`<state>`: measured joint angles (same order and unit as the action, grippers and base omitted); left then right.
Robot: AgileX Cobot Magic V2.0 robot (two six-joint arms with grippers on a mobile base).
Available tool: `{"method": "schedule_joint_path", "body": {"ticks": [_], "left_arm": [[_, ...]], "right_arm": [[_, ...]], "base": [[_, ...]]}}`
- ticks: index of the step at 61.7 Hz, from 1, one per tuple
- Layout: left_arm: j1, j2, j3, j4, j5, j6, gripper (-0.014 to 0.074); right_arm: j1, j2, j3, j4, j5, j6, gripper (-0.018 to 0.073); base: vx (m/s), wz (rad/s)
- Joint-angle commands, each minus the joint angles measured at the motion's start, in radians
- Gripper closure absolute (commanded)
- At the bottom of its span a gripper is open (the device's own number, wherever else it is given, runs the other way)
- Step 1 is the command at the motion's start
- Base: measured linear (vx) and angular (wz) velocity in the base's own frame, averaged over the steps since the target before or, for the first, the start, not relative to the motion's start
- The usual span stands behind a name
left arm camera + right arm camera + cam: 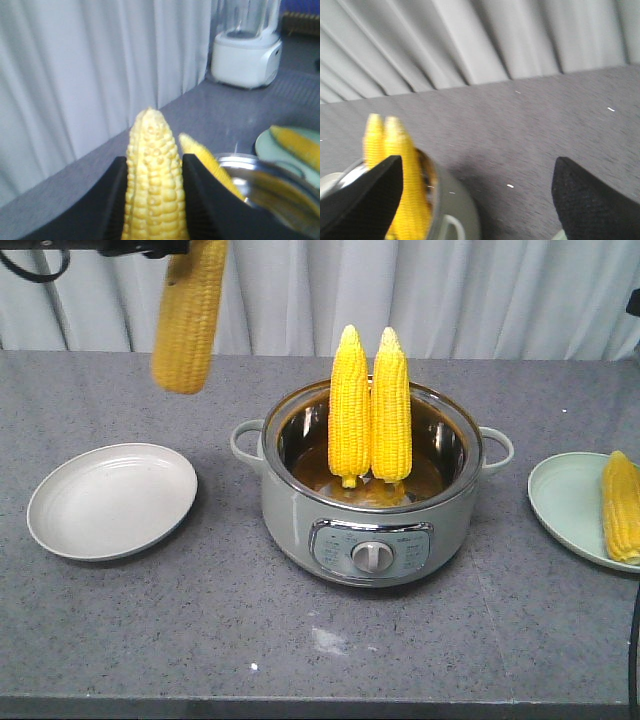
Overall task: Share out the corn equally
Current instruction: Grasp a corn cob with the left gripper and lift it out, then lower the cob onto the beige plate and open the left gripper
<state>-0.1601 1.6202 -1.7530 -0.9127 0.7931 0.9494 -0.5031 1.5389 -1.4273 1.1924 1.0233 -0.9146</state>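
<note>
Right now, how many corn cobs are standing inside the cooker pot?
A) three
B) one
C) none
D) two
D: two corn cobs stand upright side by side in the electric cooker pot. A third cob is gripped in the left claw, and a fourth cob lies on the green plate.

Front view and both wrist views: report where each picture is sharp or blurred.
Front view: the held cob is motion-smeared and dull, the two cobs in the pot crisp and bright. Left wrist view: that cob, in the left gripper, is fairly sharp, the blender behind hazy. Right wrist view: everything is smeared, curtain included.
</note>
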Motion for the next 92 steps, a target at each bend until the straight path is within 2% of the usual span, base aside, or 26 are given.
{"method": "schedule_joint_path", "body": {"ticks": [1,4,8,14,20,24,40,71,92], "left_arm": [[0.035,-0.020,-0.027,0.204,0.022,-0.168,0.0605],[0.052,0.000,-0.027,0.312,0.028,-0.273,0.0605],[0.069,0.034,-0.027,0.411,0.030,-0.381,0.0605],[0.087,0.092,-0.027,0.492,0.029,-0.491,0.0605],[0.091,0.158,-0.027,0.555,0.046,-0.554,0.0605],[0.093,0.196,-0.027,0.567,0.073,-0.586,0.0605],[0.094,0.317,-0.027,0.567,0.175,-0.612,0.0605],[0.094,0.354,-0.027,0.567,0.225,-0.609,0.0599],[0.094,0.352,-0.027,0.560,0.233,-0.611,0.0557]], "right_arm": [[-0.005,-0.069,-0.030,0.130,0.045,-0.034,-0.0032],[-0.005,-0.087,-0.030,0.163,0.063,-0.051,-0.0032],[-0.005,-0.106,-0.030,0.204,0.077,-0.069,-0.0032],[-0.005,-0.126,-0.030,0.226,0.088,-0.086,-0.0032],[-0.005,-0.133,-0.030,0.228,0.099,-0.096,-0.0032],[-0.005,-0.133,-0.030,0.227,0.107,-0.096,-0.0032],[-0.005,-0.133,-0.030,0.229,0.122,-0.098,-0.0032],[-0.005,-0.133,-0.030,0.229,0.121,-0.104,-0.0032],[-0.005,-0.133,-0.030,0.229,0.122,-0.104,-0.0032]], "base": [[0.00,0.00],[0.00,0.00],[0.00,0.00],[0.00,0.00],[0.00,0.00],[0.00,0.00],[0.00,0.00],[0.00,0.00],[0.00,0.00]]}}
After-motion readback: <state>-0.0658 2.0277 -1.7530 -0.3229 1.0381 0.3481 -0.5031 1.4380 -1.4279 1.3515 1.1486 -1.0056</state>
